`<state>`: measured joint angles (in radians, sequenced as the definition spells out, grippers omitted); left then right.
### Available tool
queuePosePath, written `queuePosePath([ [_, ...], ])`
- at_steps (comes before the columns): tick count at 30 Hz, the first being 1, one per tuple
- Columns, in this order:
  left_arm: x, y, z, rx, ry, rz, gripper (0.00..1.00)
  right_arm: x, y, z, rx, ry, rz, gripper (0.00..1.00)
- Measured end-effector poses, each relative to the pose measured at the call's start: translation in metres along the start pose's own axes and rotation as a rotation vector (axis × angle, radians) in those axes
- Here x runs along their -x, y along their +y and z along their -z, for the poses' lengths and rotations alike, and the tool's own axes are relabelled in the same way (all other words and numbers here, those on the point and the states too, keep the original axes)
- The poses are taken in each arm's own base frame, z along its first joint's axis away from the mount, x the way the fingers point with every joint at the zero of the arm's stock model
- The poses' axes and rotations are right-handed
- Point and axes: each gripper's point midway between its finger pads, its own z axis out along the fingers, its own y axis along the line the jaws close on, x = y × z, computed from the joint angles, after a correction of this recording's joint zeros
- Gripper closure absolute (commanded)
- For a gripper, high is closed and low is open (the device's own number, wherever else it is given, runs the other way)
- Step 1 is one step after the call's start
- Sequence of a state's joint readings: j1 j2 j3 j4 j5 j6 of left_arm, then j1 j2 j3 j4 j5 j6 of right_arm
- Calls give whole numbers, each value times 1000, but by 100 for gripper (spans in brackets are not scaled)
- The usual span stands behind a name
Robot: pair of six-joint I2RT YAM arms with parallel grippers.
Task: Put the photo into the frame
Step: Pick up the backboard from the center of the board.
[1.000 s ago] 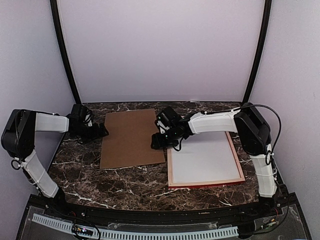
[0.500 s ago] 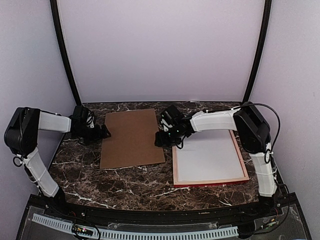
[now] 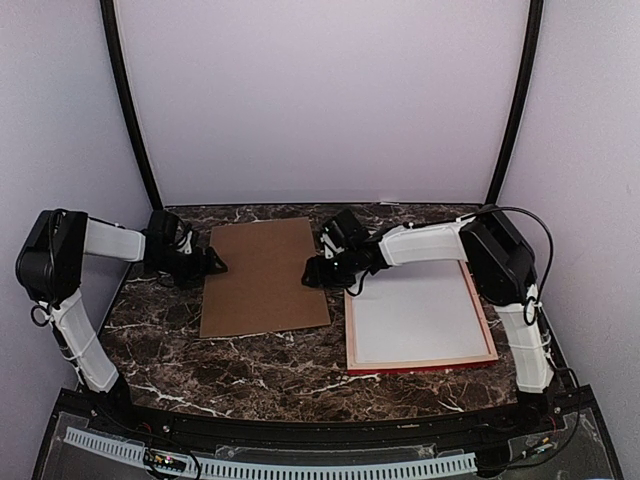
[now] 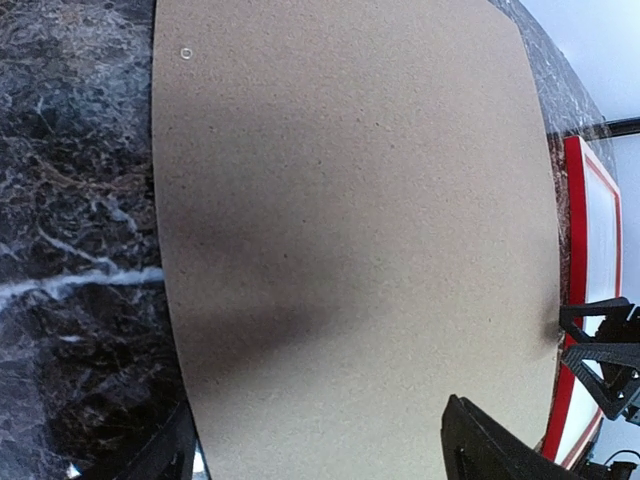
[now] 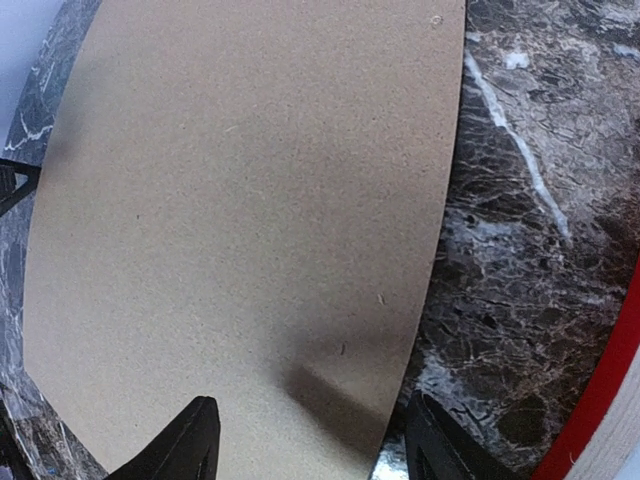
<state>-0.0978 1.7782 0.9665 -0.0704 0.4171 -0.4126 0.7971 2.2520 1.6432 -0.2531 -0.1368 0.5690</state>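
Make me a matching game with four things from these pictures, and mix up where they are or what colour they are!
Things:
1. brown board
2. frame
3. left end effector
4. table

Descriptions:
A. dark marble with white veins
B. at the board's left edge
C. red-edged, on the right side of the table
D. lying flat, left of the frame

Pairs: 1-D, 2-C, 3-B, 4-A

The frame (image 3: 420, 365) lies flat on the right side of the bench (image 3: 260, 370), slightly askew. Its pale wood rim faces up and red shows along its near edge. A plain white sheet (image 3: 418, 312) fills its opening; whether that's the photo, I can't tell.
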Motion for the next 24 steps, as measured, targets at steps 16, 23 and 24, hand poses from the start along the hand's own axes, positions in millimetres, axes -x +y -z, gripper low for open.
queuePosePath([
  [16,-11,-15,7,-194,9,110,19,-3,-7,6,70,-52,-60,39],
  [23,0,-40,37,-273,-42,97,19,-6,-8,8,68,-53,-58,39],
  [24,2,-45,42,-286,-54,89,19,-6,-9,8,68,-53,-57,39],
])
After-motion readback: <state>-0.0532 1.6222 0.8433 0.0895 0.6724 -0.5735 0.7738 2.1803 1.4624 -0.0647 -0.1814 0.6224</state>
